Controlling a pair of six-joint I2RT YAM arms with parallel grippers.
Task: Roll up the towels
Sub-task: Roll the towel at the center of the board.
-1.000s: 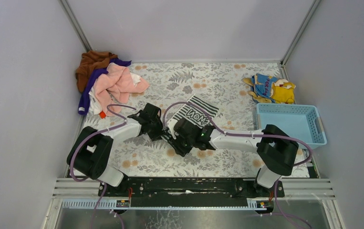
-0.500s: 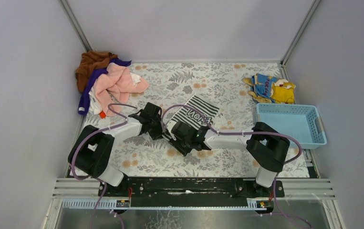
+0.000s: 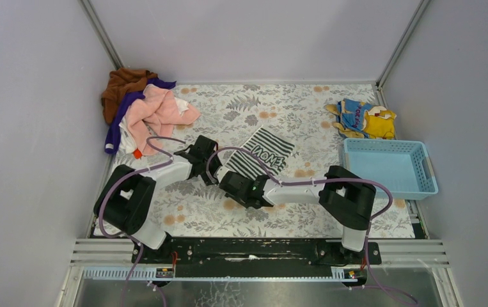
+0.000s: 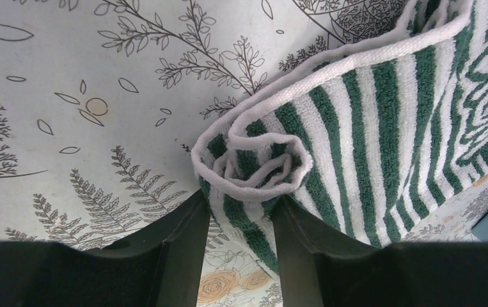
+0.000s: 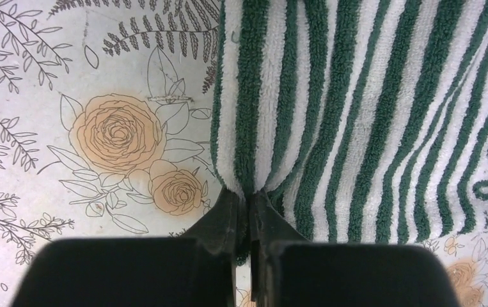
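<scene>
Nearest, pinching the hem of the striped towel (image 3: pixel 268 148), in the middle of the table (image 3: pixel 190 220), with the right gripper (image 5: pixel 249 195), fingers almost together. At nine o'clock, clasping its rolled end with the left gripper (image 4: pixel 238 211), fingers part spread. Farther, at ten o'clock, heaped towels (image 3: pixel 145 109).

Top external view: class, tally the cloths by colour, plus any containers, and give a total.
Striped towel: 1
Pink towel: 1
Brown towel: 1
Purple towel: 1
White towel: 1
Orange towel, corner only: 1
Blue-and-yellow cloth: 1
Blue basket: 1
Total: 8
</scene>
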